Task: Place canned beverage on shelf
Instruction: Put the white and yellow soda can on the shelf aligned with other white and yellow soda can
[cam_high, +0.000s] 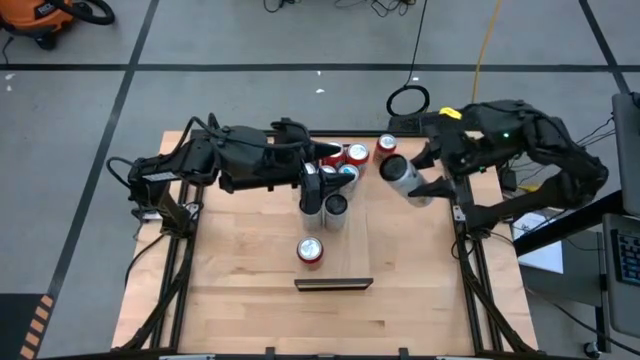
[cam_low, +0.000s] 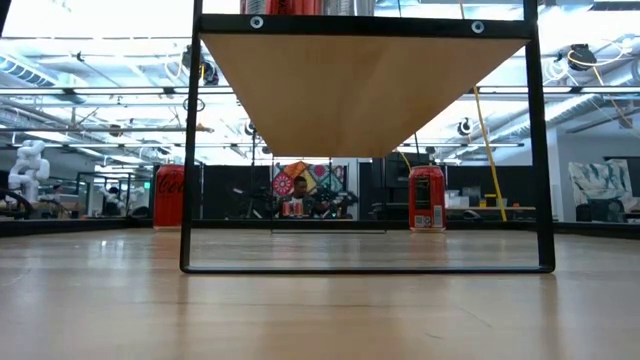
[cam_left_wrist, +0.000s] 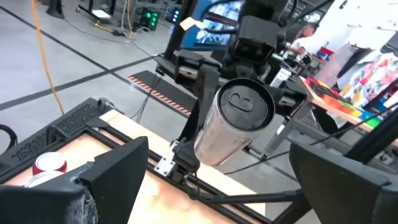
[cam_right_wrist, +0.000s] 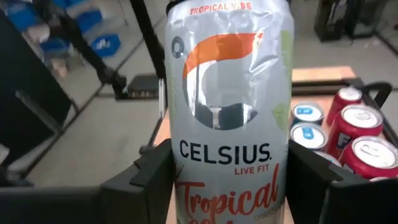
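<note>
High view: right gripper (cam_high: 425, 185) clasped a glossy silver cylindrical can (cam_high: 403, 179) at upper right; left gripper (cam_high: 322, 190) stood released over the pale-wood shelf (cam_high: 345, 250).

The silver can (cam_right_wrist: 229, 112) clamped between the right tool's (cam_right_wrist: 230, 180) fingers reads "TROPICAL VIBE" at its top rim, then "CELSIUS" in black, "LIVE FIT" in small red print below, and "Tropical" in large red script lowest.
</note>
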